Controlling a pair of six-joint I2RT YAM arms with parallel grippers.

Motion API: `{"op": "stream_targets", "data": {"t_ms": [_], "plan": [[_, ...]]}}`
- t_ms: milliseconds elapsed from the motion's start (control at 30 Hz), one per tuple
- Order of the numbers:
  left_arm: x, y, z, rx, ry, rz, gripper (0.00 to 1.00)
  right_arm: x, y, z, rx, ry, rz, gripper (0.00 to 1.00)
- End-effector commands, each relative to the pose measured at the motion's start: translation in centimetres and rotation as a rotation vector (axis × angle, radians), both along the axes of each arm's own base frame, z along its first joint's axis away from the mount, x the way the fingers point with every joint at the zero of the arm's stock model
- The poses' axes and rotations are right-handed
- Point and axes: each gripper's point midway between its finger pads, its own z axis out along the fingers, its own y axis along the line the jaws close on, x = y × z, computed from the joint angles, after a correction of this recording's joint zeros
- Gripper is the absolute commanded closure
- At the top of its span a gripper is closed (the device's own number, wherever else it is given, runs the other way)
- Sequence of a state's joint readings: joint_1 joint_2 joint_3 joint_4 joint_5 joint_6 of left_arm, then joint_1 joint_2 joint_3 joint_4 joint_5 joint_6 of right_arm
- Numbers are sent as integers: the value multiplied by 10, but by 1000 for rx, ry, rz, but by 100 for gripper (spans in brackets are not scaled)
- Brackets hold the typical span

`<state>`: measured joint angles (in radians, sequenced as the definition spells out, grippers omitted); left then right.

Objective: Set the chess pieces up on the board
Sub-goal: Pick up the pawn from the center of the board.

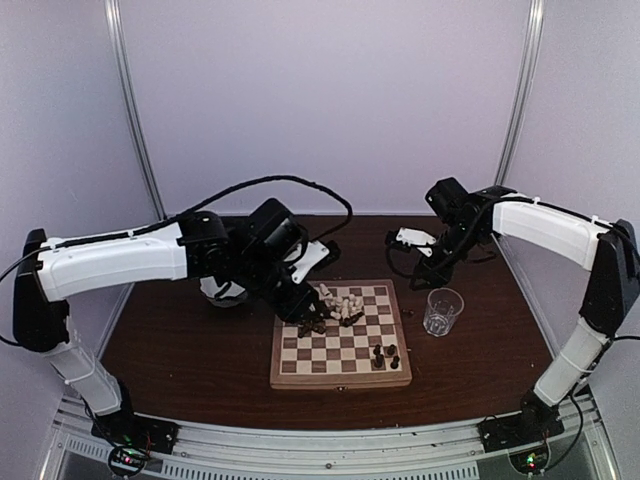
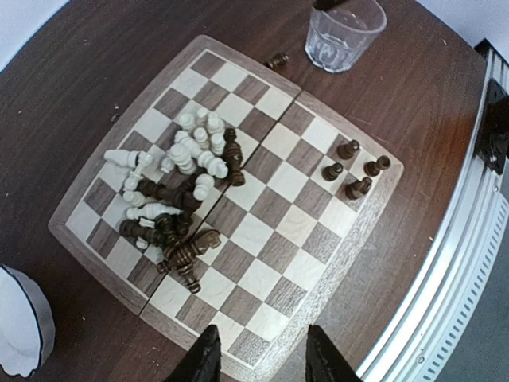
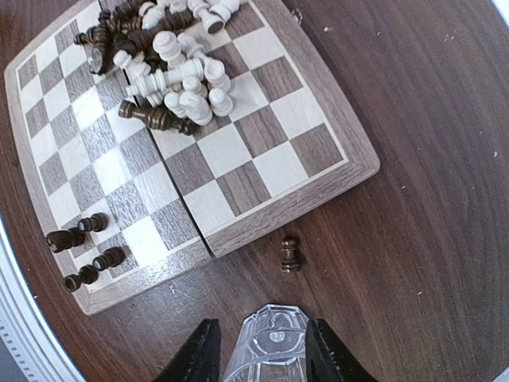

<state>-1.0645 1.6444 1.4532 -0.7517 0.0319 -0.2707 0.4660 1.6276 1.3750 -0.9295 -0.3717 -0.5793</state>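
Observation:
The board (image 1: 340, 373) lies mid-table. A jumbled heap of cream and dark chess pieces (image 1: 335, 305) (image 2: 179, 199) (image 3: 163, 72) covers its far left part, most of them lying down. Several dark pawns (image 1: 385, 353) (image 2: 354, 171) (image 3: 83, 255) stand near its front right corner. One dark piece (image 2: 277, 60) (image 3: 290, 255) lies on the table off the board's right edge. My left gripper (image 2: 258, 358) (image 1: 305, 318) hovers open and empty above the board's left edge. My right gripper (image 3: 258, 350) (image 1: 420, 265) is raised and open.
A clear drinking glass (image 1: 443, 312) (image 2: 344, 32) (image 3: 270, 350) stands on the table right of the board; in the right wrist view it shows between that gripper's fingertips. A white bowl (image 2: 20, 326) sits off the board's far left corner. A metal rail (image 2: 445, 263) runs along the table's near edge.

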Motion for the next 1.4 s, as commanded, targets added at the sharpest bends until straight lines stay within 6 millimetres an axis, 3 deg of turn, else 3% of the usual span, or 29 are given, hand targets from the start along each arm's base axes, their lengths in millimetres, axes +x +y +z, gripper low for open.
{"op": "stream_targets", "data": {"t_ms": [0,133,300,500,1367], "plan": [[24,10,38,-196,-104,163,62,-4,-5,-18,-141,46,15,62],[26,22,39,-235,-113,206,60,-5,1,-34,-234,59,53,62],[22,24,30,-234,-91,201,60,3,5,-51,-306,92,57,66],[21,28,28,-232,-96,205,60,12,-5,-70,-403,104,53,68],[23,17,18,-222,-69,193,60,13,-15,-117,-444,207,58,75]]}}
